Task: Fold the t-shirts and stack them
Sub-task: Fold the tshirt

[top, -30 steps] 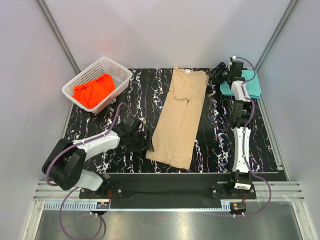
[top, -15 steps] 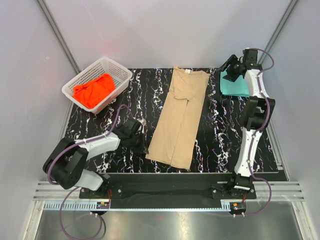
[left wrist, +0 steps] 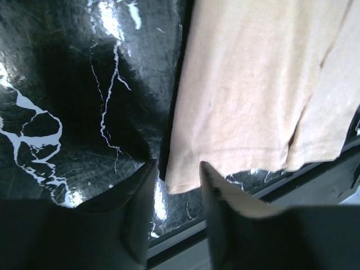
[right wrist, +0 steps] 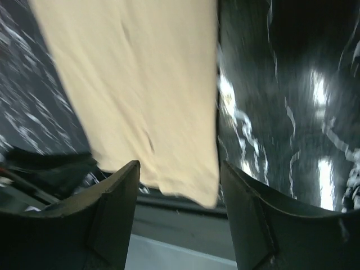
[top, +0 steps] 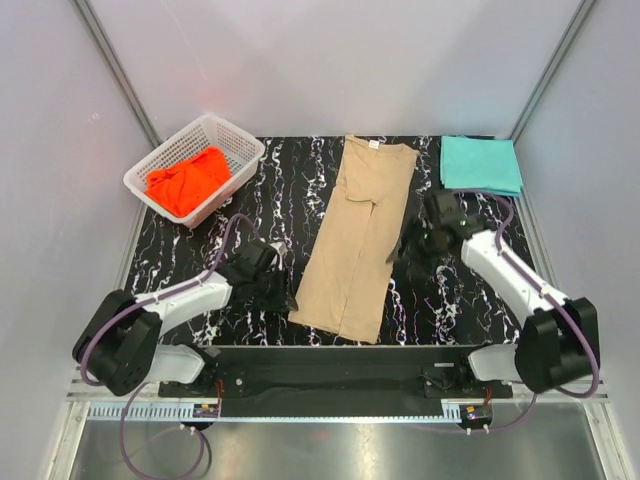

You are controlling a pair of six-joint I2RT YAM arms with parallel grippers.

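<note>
Tan cloth lies along the middle of the black marbled counter (top: 440,300). It is the tan t-shirt (top: 358,235), folded into a long narrow strip, a little slanted, with one short end at the far edge.

The teal t-shirt (top: 480,164) lies folded flat to the right of the tan t-shirt's far end, apart from it. The orange-red t-shirt (top: 186,180) is crumpled inside a white basket (top: 232,133), well to the left of that same far end.

The left arm (top: 195,293) reaches low to the near left corner of the tan t-shirt. The left jaws are released. They stand apart, and the hemmed corner lies in the gap between them, not pinched.

The right arm (top: 500,270) reaches to the tan t-shirt's right edge, about halfway along it. The right jaws are spread wide and hold nothing. The right wrist view is blurred, and it shows the tan t-shirt's near hem between them. They do not touch the cloth.
</note>
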